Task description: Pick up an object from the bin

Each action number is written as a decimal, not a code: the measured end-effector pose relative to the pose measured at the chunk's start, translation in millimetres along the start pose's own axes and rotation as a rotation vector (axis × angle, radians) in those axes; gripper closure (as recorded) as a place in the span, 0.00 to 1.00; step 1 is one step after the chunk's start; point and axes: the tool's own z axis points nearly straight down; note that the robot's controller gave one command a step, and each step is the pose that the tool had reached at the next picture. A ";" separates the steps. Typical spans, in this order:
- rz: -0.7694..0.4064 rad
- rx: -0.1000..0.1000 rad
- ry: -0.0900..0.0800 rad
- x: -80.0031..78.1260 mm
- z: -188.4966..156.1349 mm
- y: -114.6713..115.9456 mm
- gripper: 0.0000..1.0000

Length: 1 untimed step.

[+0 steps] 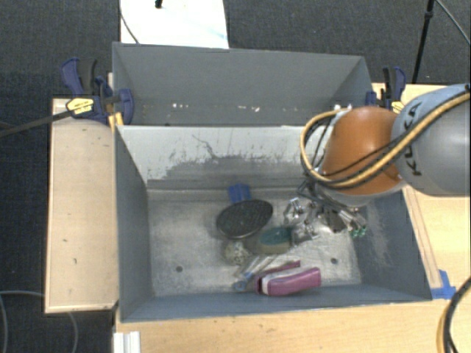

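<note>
Below: scuffed grey bin [176, 259], dk carpet [44, 20].

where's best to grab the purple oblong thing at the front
Probably across the narrow middle of the purple oblong thing, coming straight down from above. It lies flat, long side left to right, close to the bin's front wall, which likely blocks a sideways approach.

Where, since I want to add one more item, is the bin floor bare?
Bare: the bin floor between the left wall and the dark round disc, and a smaller patch right of the purple object. Crowded: mid-floor, around the gripper and teal piece.
</note>
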 end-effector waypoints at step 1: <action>-0.319 0.005 -0.010 -2.0 -181.0 6.5 1.00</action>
